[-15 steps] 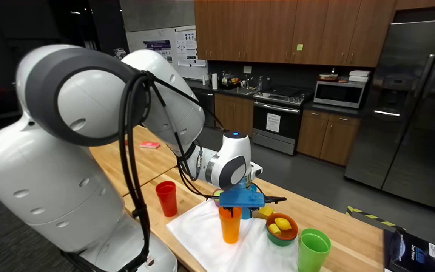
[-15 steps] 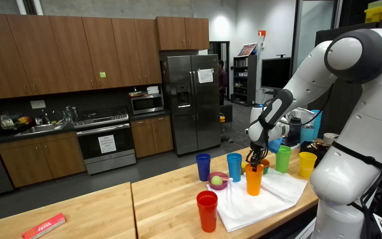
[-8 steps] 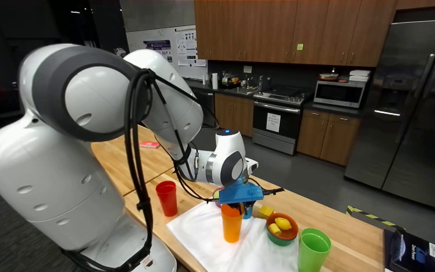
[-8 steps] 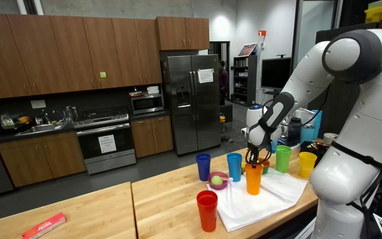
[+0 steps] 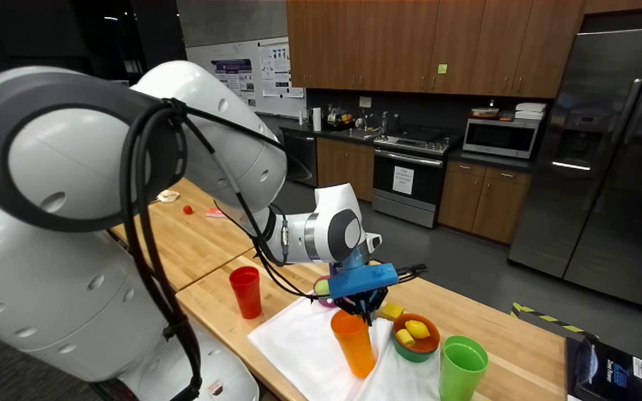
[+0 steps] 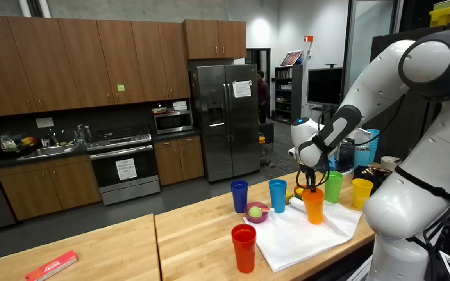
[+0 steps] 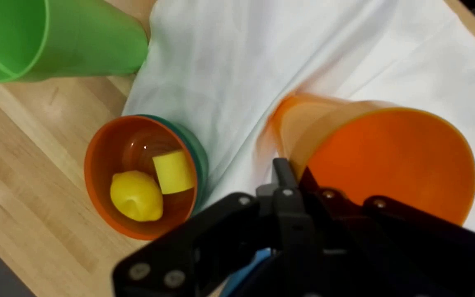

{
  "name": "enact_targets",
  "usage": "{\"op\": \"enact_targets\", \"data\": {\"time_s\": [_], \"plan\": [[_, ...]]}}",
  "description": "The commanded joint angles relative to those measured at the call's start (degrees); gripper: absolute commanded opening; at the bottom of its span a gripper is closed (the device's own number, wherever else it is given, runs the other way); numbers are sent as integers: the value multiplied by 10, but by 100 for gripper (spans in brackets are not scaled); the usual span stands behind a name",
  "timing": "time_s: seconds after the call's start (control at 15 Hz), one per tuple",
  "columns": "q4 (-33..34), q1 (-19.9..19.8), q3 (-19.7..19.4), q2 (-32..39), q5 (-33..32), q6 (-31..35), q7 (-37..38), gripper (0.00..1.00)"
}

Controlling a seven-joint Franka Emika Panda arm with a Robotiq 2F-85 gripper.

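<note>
My gripper [image 7: 298, 169] is shut on the near wall of an orange cup [image 7: 390, 161], one finger outside the rim and one inside. In both exterior views the orange cup [image 5: 354, 345] leans, its top to the left. Whether its base touches the white cloth [image 6: 299, 249] below, I cannot tell. Beside it stands an orange bowl [image 7: 136, 146] nested in a green one [image 7: 199, 159]. A lemon [image 7: 136, 196] and a yellow piece [image 7: 174, 172] lie inside. A fold of cloth [image 6: 298, 203] rises beside the cup.
Around the cloth stand a green cup [image 5: 462, 370], a red cup [image 5: 247, 292], a light blue cup [image 6: 277, 195], a dark blue cup [image 6: 240, 196] and a yellow cup [image 6: 362, 193]. A purple bowl [image 6: 262, 220] holds a green ball [image 6: 254, 212]. A yellow block [image 5: 392, 310] sits behind.
The gripper has closed onto the orange cup's wall. The cup has gone from upright to tilted and shifted rightwards in both exterior views. The cloth beside it has bunched up.
</note>
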Motion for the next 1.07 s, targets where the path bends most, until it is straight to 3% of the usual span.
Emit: {"op": "enact_targets", "data": {"time_s": [0.0,0.6,1.0], "plan": [[-7,10,1,-50,-8,-66,-47,1],[-4,101,5,-124,77,-186,-174,1],[-5,168,6,-158,199,-161,-196,1]]}}
